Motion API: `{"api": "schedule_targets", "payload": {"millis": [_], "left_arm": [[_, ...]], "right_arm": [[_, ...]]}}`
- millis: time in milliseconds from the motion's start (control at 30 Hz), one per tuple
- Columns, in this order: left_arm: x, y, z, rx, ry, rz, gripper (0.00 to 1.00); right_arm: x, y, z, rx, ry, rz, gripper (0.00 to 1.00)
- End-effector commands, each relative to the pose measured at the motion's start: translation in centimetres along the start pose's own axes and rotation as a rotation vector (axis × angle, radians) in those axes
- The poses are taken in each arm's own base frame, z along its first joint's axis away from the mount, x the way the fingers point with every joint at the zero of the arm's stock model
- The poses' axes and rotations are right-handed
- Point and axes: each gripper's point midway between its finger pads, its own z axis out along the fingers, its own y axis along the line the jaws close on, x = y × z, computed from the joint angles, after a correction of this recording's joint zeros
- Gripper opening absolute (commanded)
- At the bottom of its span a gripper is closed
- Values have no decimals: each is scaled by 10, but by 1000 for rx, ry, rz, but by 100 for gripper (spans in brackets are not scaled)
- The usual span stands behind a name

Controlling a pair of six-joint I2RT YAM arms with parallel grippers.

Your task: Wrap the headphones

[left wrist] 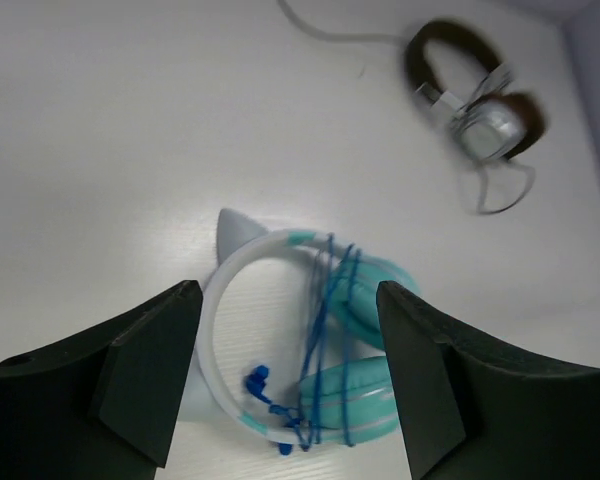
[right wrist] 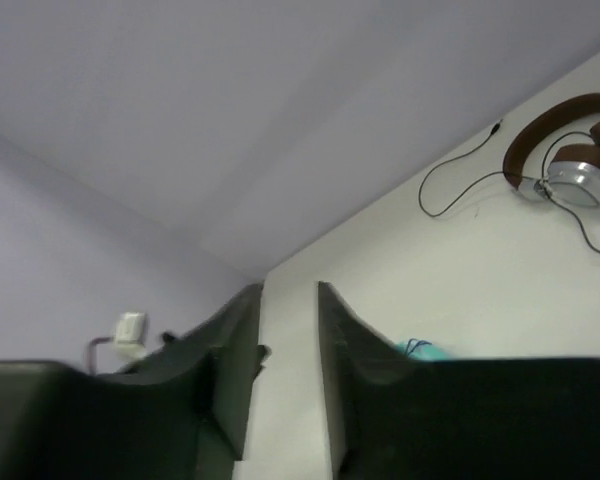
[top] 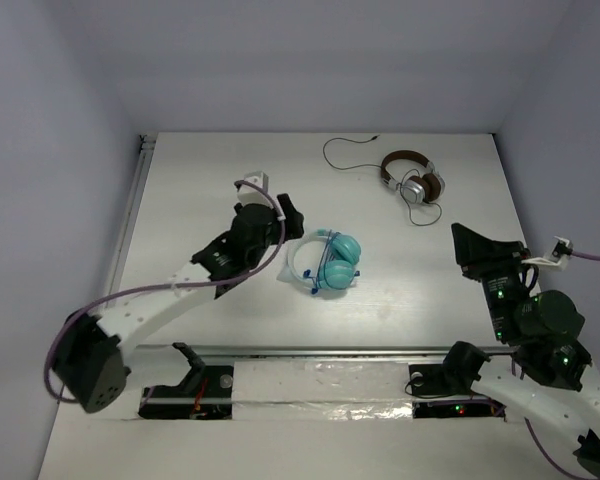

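The teal headphones (top: 332, 262) lie flat mid-table, with their white headband (left wrist: 216, 330) to the left and the cups (left wrist: 365, 385) stacked to the right. The thin blue cable (left wrist: 325, 330) is looped several times around the cups, and its plug (left wrist: 256, 380) lies inside the headband. My left gripper (left wrist: 285, 300) hovers above the headband, open and empty, with a finger on each side; in the top view the left gripper (top: 286, 222) is just left of the headphones. My right gripper (top: 472, 250) is far to the right, its fingers (right wrist: 245, 330) a narrow gap apart and empty. A sliver of teal (right wrist: 420, 348) shows there.
Smaller brown-and-silver headphones (top: 412, 178) with a black cable (top: 345, 160) lie at the back right; they also show in the left wrist view (left wrist: 475, 110) and the right wrist view (right wrist: 570, 160). A metal rail (top: 330, 350) runs along the near table edge. Walls enclose the table.
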Motion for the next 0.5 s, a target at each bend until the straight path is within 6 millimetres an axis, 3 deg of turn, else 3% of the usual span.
{"api": "schedule_targets", "payload": {"millis": [0, 33, 67, 200, 233, 300, 333, 467], "left_arm": [[-57, -12, -43, 83, -174, -66, 68], [-75, -16, -63, 125, -226, -90, 69], [-81, -17, -72, 142, -245, -99, 73], [-105, -16, -114, 215, -325, -120, 81], [-113, -17, -128, 245, -353, -133, 83], [-117, -16, -139, 259, -365, -139, 86], [-122, -16, -147, 268, -379, -140, 86], [-119, -11, -152, 266, -379, -119, 85]], "right_arm": [[-22, -7, -4, 49, -48, -42, 32], [-22, -11, -5, 67, -44, -56, 12], [-25, -12, -7, 74, -49, -57, 8], [-38, -16, -15, 90, -60, -52, 9], [-39, -16, -16, 87, -60, -51, 19], [-43, -15, -19, 73, -61, -43, 37], [-42, -15, -20, 72, -57, -45, 53], [-39, -16, -19, 86, -46, -45, 70]]}}
